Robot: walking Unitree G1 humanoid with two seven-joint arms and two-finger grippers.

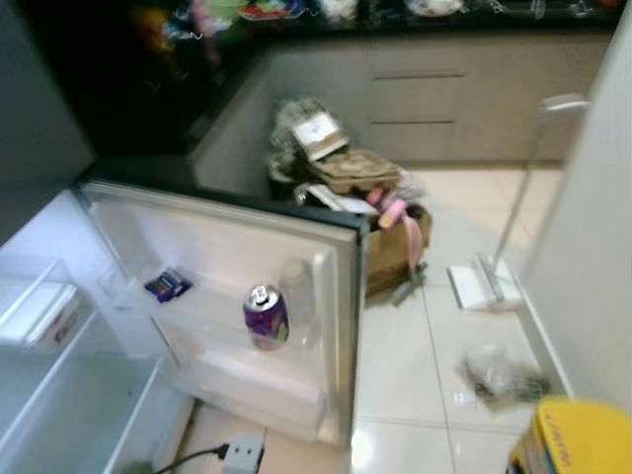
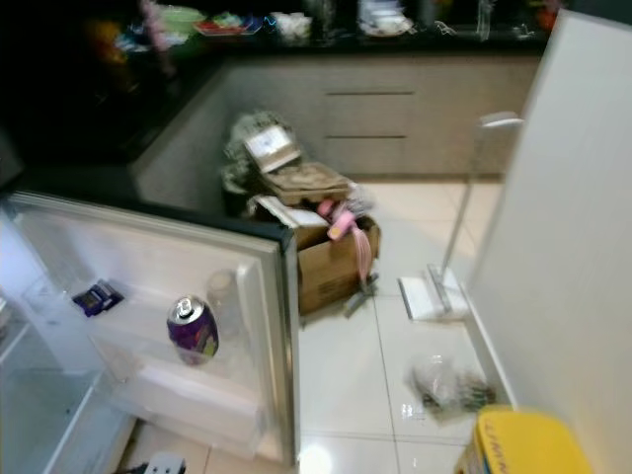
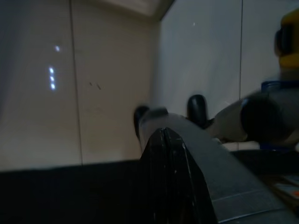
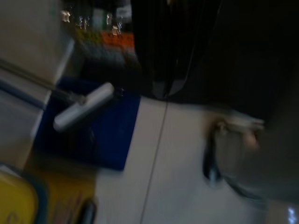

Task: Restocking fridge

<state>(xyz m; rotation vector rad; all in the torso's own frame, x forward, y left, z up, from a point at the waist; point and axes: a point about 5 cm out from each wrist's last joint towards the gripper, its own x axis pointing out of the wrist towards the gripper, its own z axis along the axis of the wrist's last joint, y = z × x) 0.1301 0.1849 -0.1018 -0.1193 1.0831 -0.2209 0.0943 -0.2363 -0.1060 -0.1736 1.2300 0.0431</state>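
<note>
The fridge door (image 1: pixel 222 235) stands wide open at the lower left. A purple drink can (image 1: pixel 266 316) stands upright on its door shelf (image 1: pixel 259 380), beside a clear bottle (image 1: pixel 296 283). A small blue packet (image 1: pixel 168 285) lies on the same door shelf. Clear drawers of the fridge interior (image 1: pixel 44 316) show at the far left. My left gripper (image 3: pixel 164 135) hangs low over beige floor tiles, its black fingers pressed together and holding nothing. My right gripper (image 4: pixel 164 91) is a dark blurred shape hanging above the floor.
An overfilled cardboard box (image 1: pixel 390 252) stands on the floor behind the door. A white floor mop (image 1: pixel 486 286) leans by the white wall at right. A crumpled plastic bag (image 1: pixel 499 375), a yellow container (image 1: pixel 578 439) and a white power strip (image 1: pixel 244 454) lie close by.
</note>
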